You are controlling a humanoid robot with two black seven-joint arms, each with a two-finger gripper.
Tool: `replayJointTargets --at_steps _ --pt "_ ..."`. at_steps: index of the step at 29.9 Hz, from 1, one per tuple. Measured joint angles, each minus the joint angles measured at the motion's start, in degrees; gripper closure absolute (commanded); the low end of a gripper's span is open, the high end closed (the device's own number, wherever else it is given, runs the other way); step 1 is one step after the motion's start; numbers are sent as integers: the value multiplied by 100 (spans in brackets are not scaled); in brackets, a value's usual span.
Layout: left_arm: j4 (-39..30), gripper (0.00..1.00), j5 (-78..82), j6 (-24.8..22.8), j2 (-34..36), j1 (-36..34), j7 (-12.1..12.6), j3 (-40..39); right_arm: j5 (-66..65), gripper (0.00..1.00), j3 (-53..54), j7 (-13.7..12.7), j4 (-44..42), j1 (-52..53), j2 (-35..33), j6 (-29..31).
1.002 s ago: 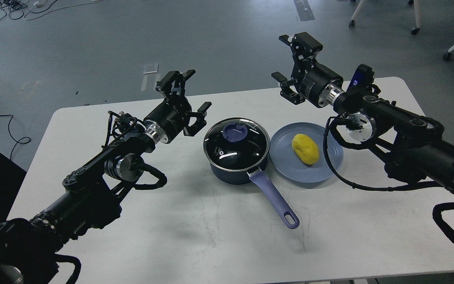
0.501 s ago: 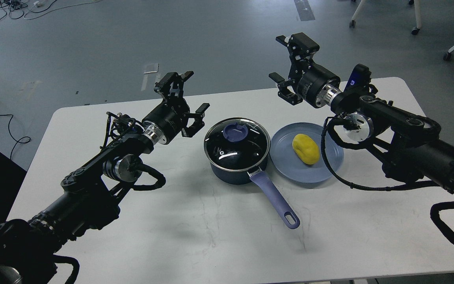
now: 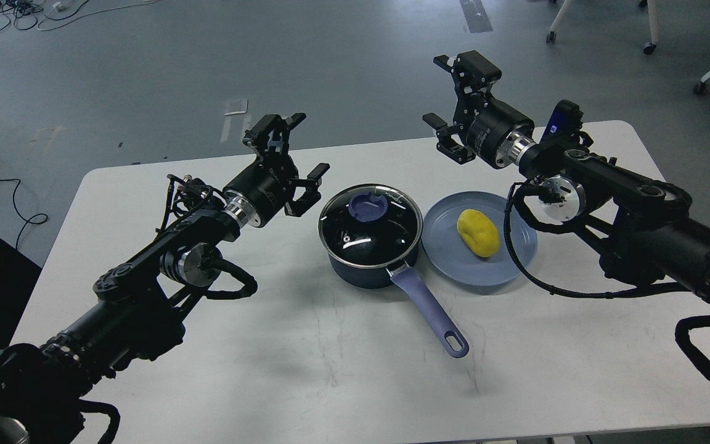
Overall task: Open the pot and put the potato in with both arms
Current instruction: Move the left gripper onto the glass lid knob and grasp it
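A dark blue pot (image 3: 370,256) stands at the table's middle with its glass lid (image 3: 370,224) on; the lid has a purple knob (image 3: 368,206). Its purple handle (image 3: 430,313) points toward the front right. A yellow potato (image 3: 478,232) lies on a blue plate (image 3: 447,259) just right of the pot. My left gripper (image 3: 296,147) is open and empty, held above the table to the upper left of the pot. My right gripper (image 3: 443,90) is open and empty, raised beyond the plate near the table's far edge.
The white table (image 3: 306,370) carries only the pot and plate. Beyond its far edge is grey floor with cables at the left. Chair legs and castors stand at the far right. A dark box sits at the left edge.
Both arms barely shifted: the right gripper drifted slightly left then back, the left gripper edged a little left then back. Pot, lid and potato have not moved.
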Motion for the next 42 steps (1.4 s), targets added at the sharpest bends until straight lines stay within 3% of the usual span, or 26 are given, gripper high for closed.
replayJointTargets --at_steps 4,12,16,22,31,35,42 --pt "-637 1 1657 586 237 -7 -491 -18 5 0 97 0 3 -24 -44 12" --pt "-1084 1 4494 1887 243 -42 -1108 19 50 0 478 -9 -15 -355 -383 71" --pt "-1156 1 6324 3000 190 -118 -1211 392 106 0 511 -9 -20 -571 -691 160" --pt "-1021 1 7715 3783 103 -398 -1219 1378 404 0 522 -9 -222 -756 -863 201" --pt "-16 1 8854 4039 -411 -915 -1220 1773 475 0 514 0 -319 -875 -1008 193" --pt "552 1 8880 4101 -670 -1177 -1218 2360 475 0 512 0 -313 -879 -1061 181" --pt "878 1 8881 4293 -932 -1187 -1218 2702 475 0 514 9 -310 -916 -1112 164"
